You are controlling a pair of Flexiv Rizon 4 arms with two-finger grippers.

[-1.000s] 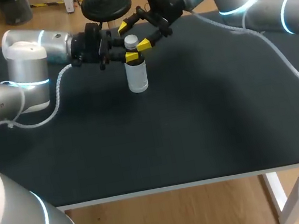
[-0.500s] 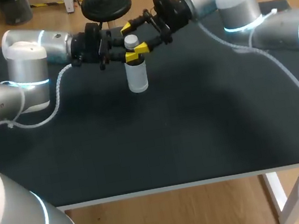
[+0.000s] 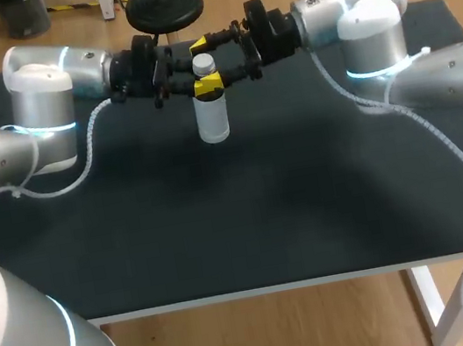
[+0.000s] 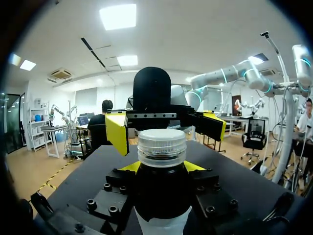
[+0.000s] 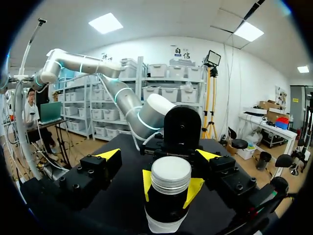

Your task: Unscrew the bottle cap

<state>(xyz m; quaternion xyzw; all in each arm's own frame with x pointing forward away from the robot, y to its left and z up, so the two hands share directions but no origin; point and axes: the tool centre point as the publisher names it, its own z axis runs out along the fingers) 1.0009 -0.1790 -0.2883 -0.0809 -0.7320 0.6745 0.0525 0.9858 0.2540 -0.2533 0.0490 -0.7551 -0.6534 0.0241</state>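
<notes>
Bottle point(image 4: 162, 198) in left claw point(image 4: 161, 167), right claw point(image 5: 159, 154) spread

I see the bottle point(image 3: 212, 121), dark at neck and shoulder and pale lower down, standing upright on the black table point(image 3: 266, 220), towards its far edge and near the middle. Its silver ribbed screw cap point(image 3: 203, 62) sits level on the neck, not yet off. My left gripper point(image 3: 204, 82) pinches the neck from two sides just below the cap.
</notes>
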